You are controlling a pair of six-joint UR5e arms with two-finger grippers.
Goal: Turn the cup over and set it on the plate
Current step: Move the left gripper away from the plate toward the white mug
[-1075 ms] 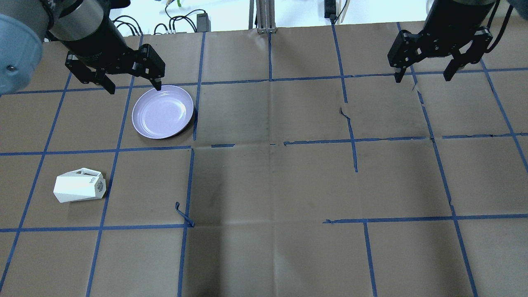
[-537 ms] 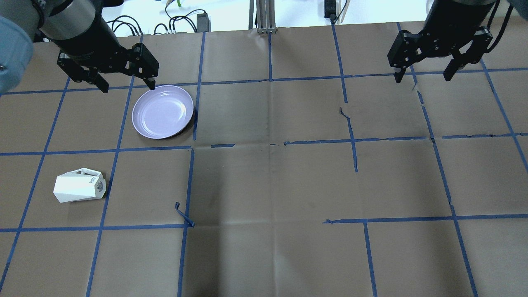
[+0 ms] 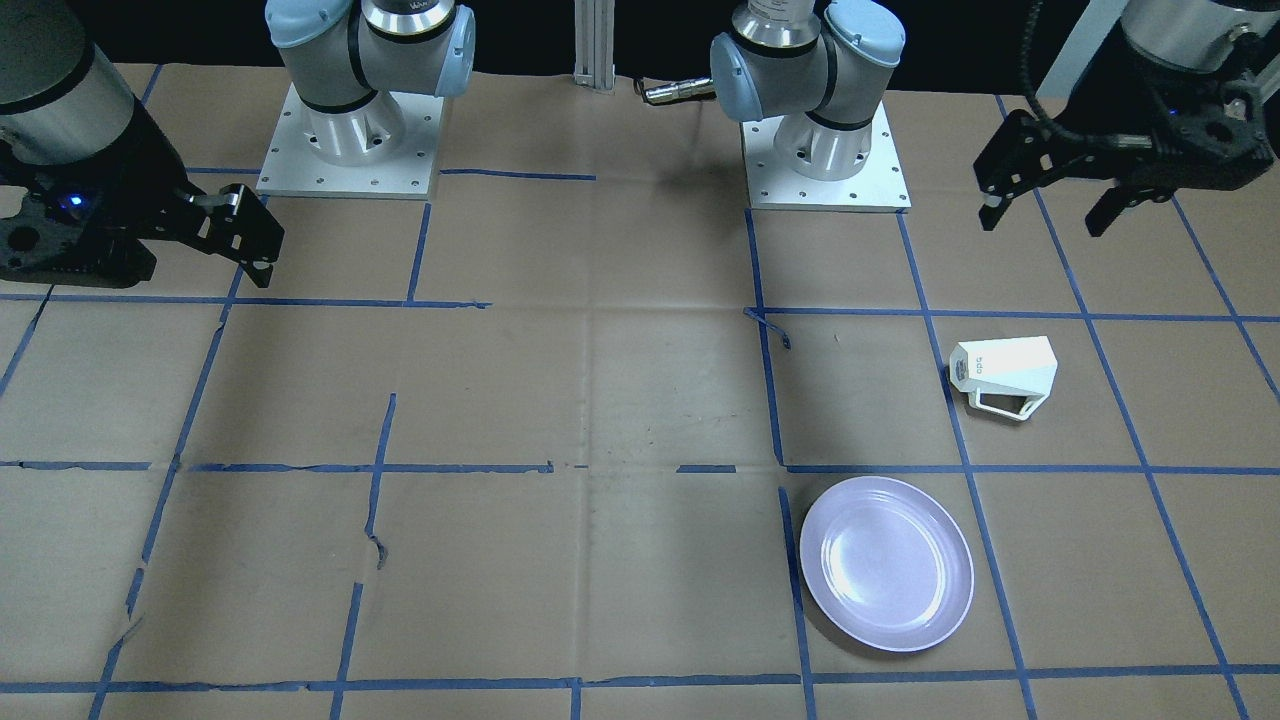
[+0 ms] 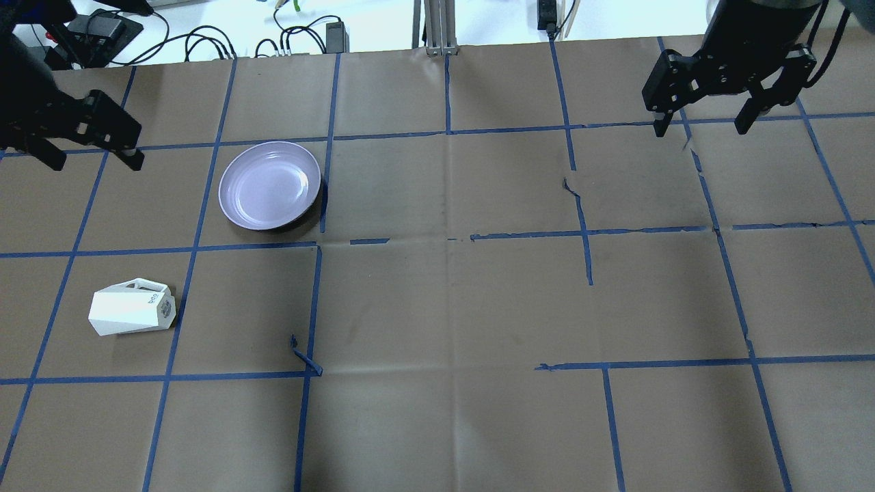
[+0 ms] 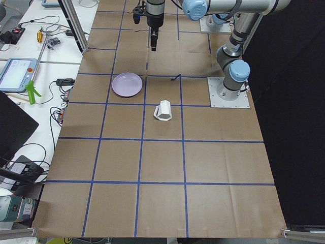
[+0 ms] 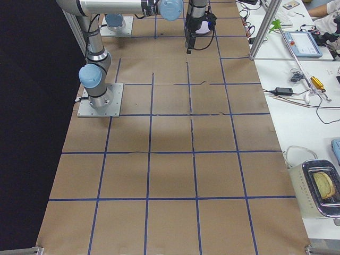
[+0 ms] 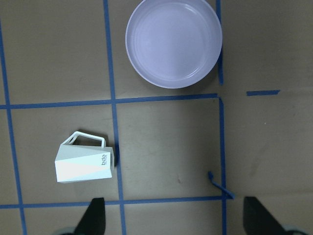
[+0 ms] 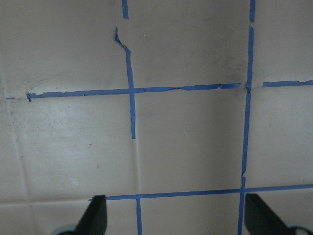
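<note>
Cup (image 4: 130, 309) on its side (needs righting), apart from plate (image 4: 270, 185); left jaws, nearer it, and right jaws spread, empty.

The desk (image 4: 451, 424) is covered in brown paper (image 4: 670, 301). The paper looks dull and a bit rough, with fold lines and small rips. Thin blue tape (image 4: 506, 128) runs over it. The tape is torn in spots, and one loose bit (image 4: 301, 352) curls up. The plate (image 4: 270, 186) is smooth and nearly matt. The cup (image 4: 130, 311) is white, smooth and hard, with only a soft shine. The left end effector (image 4: 97, 164) and the right end effector (image 4: 699, 130) are black and dull. The base plates (image 3: 880, 180) are grey metal. The arm joints have smooth pale blue caps (image 3: 735, 75).
</note>
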